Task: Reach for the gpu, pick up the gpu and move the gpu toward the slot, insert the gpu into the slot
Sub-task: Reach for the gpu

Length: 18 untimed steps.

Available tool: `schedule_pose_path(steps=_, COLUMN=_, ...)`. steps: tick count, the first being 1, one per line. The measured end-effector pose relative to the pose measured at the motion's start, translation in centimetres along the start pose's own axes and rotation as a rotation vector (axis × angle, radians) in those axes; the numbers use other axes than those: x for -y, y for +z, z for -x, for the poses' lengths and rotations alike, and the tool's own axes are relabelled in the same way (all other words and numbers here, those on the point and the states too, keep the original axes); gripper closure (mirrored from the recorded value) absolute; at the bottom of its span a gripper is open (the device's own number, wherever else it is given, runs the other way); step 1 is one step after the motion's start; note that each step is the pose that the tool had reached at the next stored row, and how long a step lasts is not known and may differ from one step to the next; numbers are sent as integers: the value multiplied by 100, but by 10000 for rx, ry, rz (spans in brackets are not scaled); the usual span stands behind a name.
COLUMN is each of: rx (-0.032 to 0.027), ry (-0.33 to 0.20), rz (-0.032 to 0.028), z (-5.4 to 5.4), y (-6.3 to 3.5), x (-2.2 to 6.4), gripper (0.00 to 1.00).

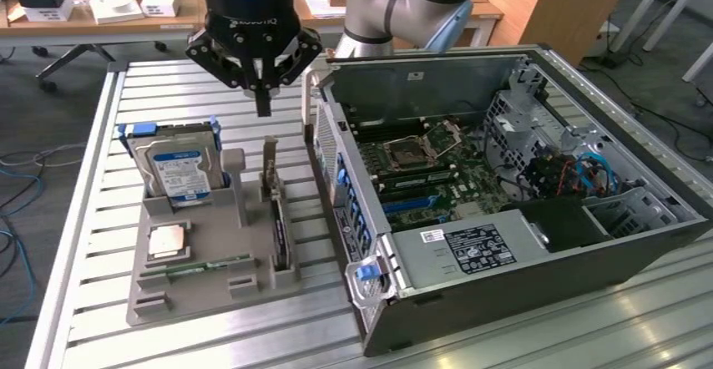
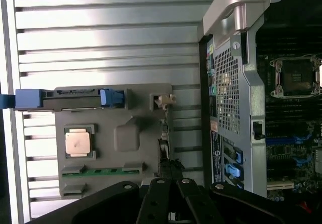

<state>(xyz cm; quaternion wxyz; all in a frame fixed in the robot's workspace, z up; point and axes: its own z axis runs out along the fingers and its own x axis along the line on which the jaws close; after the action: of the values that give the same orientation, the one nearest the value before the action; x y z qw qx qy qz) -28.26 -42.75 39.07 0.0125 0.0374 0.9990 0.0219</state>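
Note:
The gpu [image 1: 276,223] stands on edge in a grey holder [image 1: 212,256] on the slatted table, its pale metal bracket [image 1: 269,162] sticking up at the far end. In the wrist view the gpu [image 2: 163,144] appears edge-on as a thin dark strip along the holder's side. My gripper [image 1: 263,102] hangs above the table beyond the bracket, apart from the card, fingers [image 2: 162,183] pressed together on nothing. The slot [image 1: 418,206] is a long blue connector strip on the green motherboard inside the open case; the slot [image 2: 297,141] also lies past the case wall.
The holder also carries a blue-labelled hard drive [image 1: 179,169], a CPU chip [image 1: 167,240] and a memory stick [image 1: 206,266]. The open computer case [image 1: 368,219] stands close beside the holder at the exterior view's right, its wall rising above the gpu. Desks with clutter lie behind.

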Motion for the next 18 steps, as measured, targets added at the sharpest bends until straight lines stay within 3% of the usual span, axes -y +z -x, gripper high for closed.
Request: schedule_pose_path(steps=18, rx=1, ry=-1, rz=0, z=25, y=-15, x=359, gripper=89)
